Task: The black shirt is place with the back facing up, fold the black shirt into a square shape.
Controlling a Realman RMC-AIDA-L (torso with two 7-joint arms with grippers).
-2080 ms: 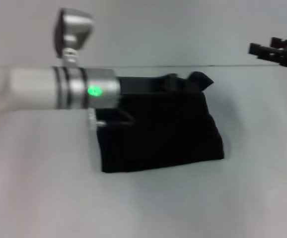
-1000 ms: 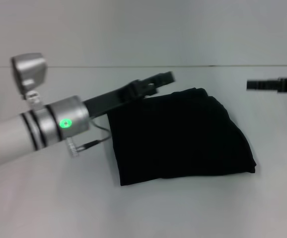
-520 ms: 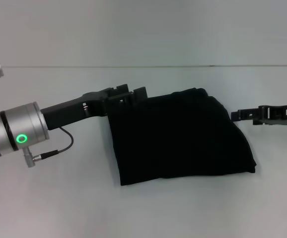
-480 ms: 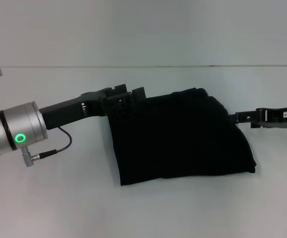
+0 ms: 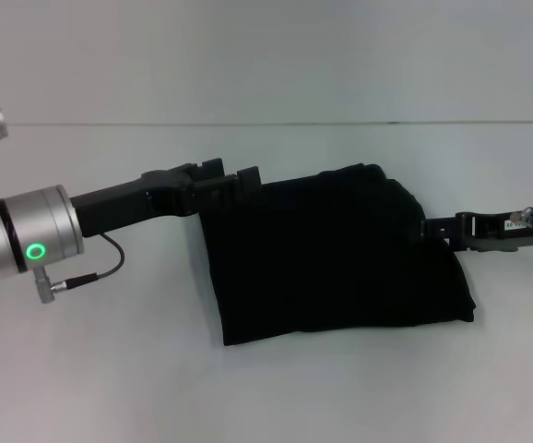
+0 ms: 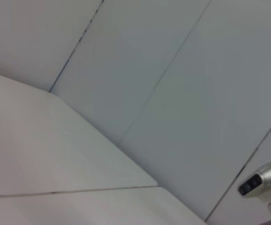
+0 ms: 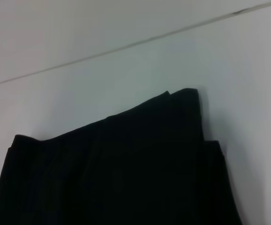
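The black shirt [image 5: 340, 258] lies folded into a rough four-sided shape in the middle of the white table [image 5: 110, 369]. No lettering shows on it. My left gripper [image 5: 234, 175] reaches in from the left and is at the shirt's far left corner, over its edge. My right gripper [image 5: 430, 229] reaches in from the right, low, at the shirt's right edge. In the right wrist view the shirt [image 7: 116, 178] fills the lower part, with stacked fabric layers at one corner. The left wrist view shows no shirt.
The table's far edge meets a pale wall [image 5: 266, 55]. The left wrist view shows wall panels [image 6: 173, 93] and a silver camera housing [image 6: 262, 180]. A thin cable [image 5: 110, 263] hangs under my left arm.
My right gripper has come in from the right and down to the shirt's right edge. My left gripper has drawn back a little to the left. The shirt has not moved over the last second.
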